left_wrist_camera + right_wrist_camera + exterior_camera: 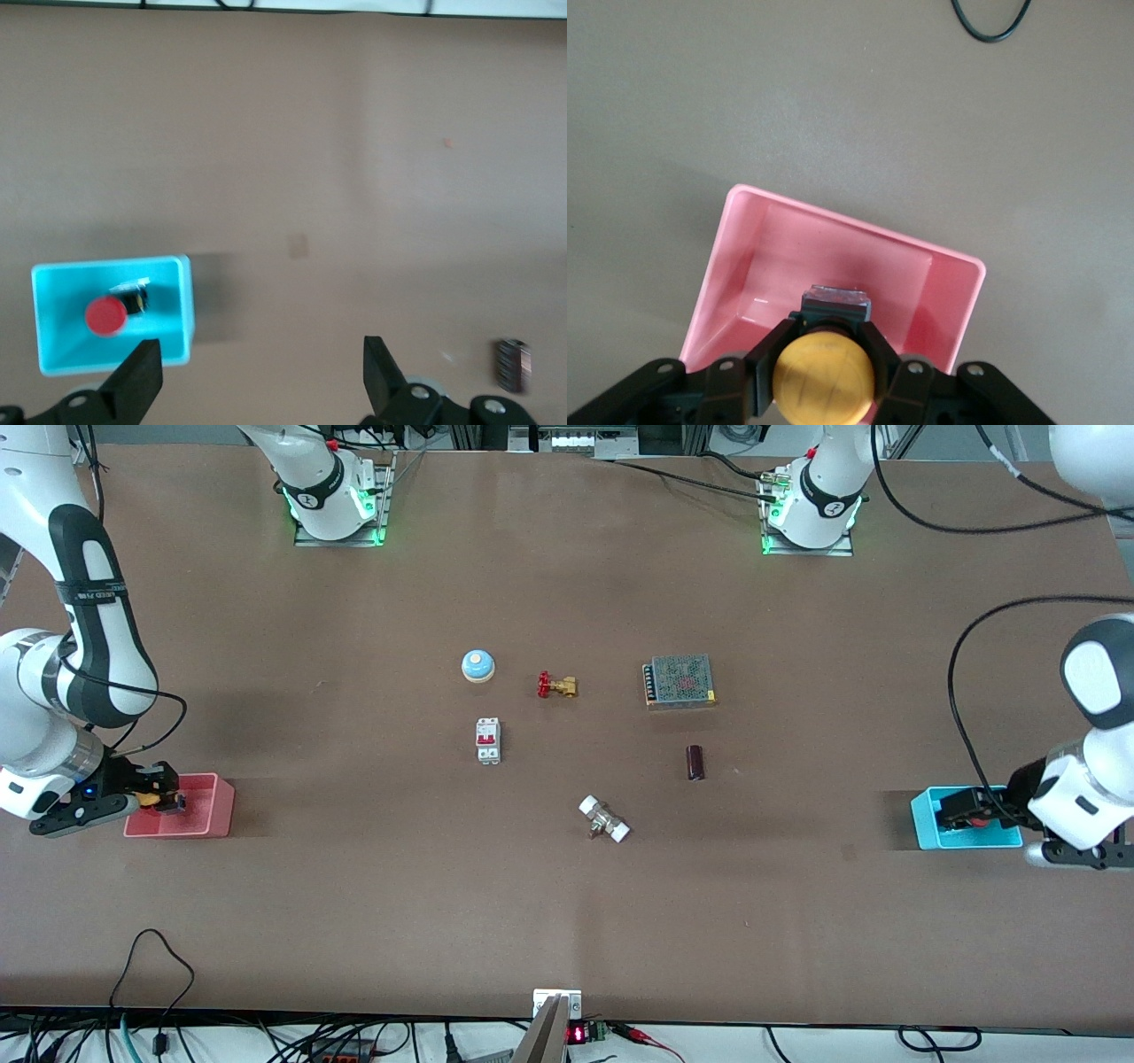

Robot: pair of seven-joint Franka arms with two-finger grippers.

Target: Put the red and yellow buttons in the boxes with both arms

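The yellow button (824,376) has a round orange-yellow cap on a black base. My right gripper (824,372) is shut on it and holds it just above the pink box (833,248). In the front view this gripper (165,802) is over the pink box (208,819) at the right arm's end of the table. The red button (106,316) lies on its side in the cyan box (182,301). My left gripper (261,372) is open and empty, raised over that box's edge. In the front view it (959,810) hangs over the cyan box (926,824).
Mid-table stand a blue dome bell (477,665), a brass valve with a red handle (557,685), a white circuit breaker (488,740), a mesh-topped power supply (679,681), a dark cylinder (695,763) and a metal fitting with white ends (604,819).
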